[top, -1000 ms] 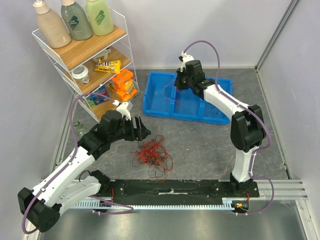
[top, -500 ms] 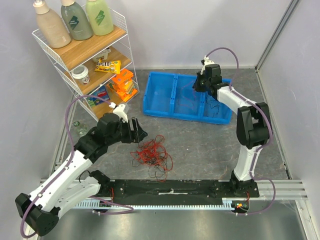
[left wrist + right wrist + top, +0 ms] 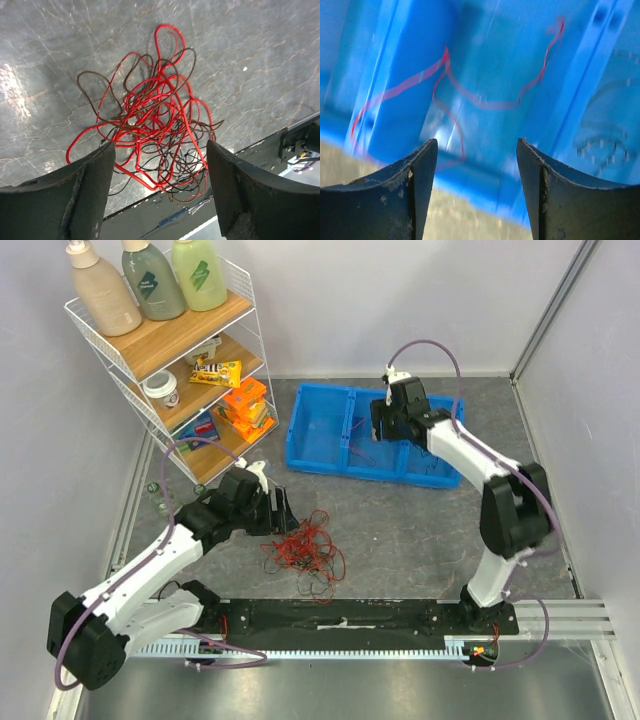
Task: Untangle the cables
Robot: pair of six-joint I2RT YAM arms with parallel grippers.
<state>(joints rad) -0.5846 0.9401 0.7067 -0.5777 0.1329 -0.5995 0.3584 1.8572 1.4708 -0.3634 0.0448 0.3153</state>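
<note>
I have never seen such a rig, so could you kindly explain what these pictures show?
Two robot arms are bolted to a table. One picture looks down from above; the other two come from wrist cameras. A tangle of red and black cables lies on the table. The left tool is open, aimed at the tangle, holding nothing. The right tool, also open and empty, is over a blue bin, where a red wire lies. A shelf stands at the back left.

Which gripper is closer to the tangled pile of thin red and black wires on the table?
Left. The left gripper sits open beside and above the tangled red and black wire pile; the right gripper is far off, open over the blue plastic bin.
</note>
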